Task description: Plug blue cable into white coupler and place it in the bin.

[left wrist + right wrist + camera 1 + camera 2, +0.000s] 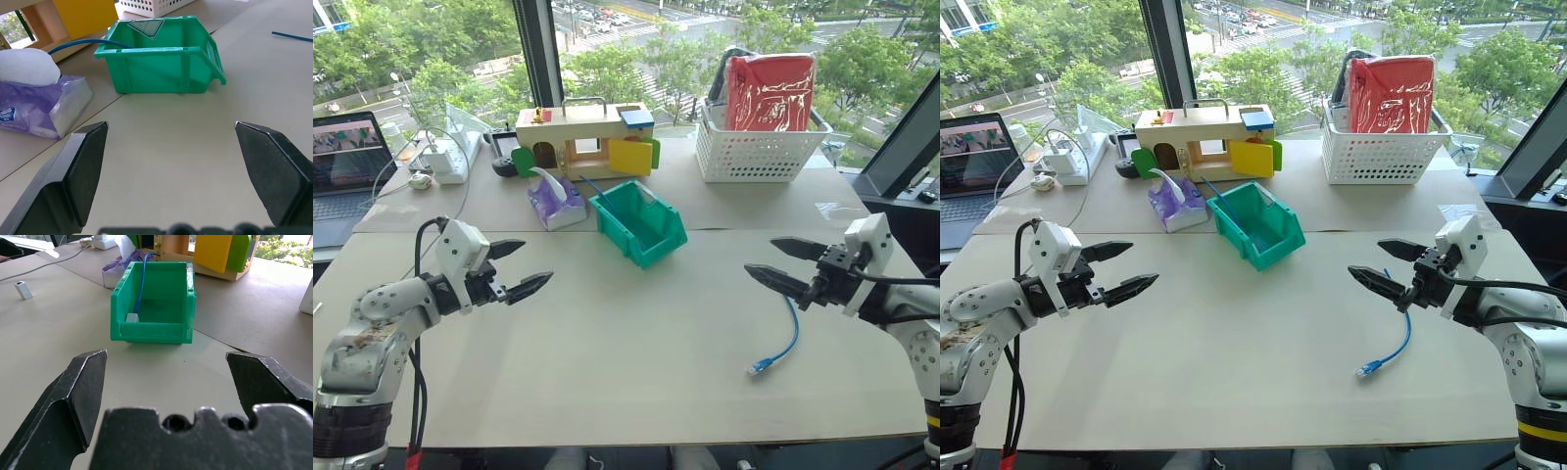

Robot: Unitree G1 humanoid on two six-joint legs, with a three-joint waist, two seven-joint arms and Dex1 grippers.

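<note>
Both the left gripper [522, 269] and the right gripper [771, 262] are being held wide apart and empty above the table [607, 352]. A blue cable [142, 281] with a white coupler [132, 317] is lying inside the bin [641, 223]. Another blue cable [781, 345] is lying on the table beside the right gripper.

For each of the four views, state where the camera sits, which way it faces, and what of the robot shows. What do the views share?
Left eye and right eye views: head, looking down over the table; both arms, left gripper and right gripper open.
Left wrist view: along open fingers toward the bin.
Right wrist view: along open fingers into the bin.
Shared: the bin.
</note>
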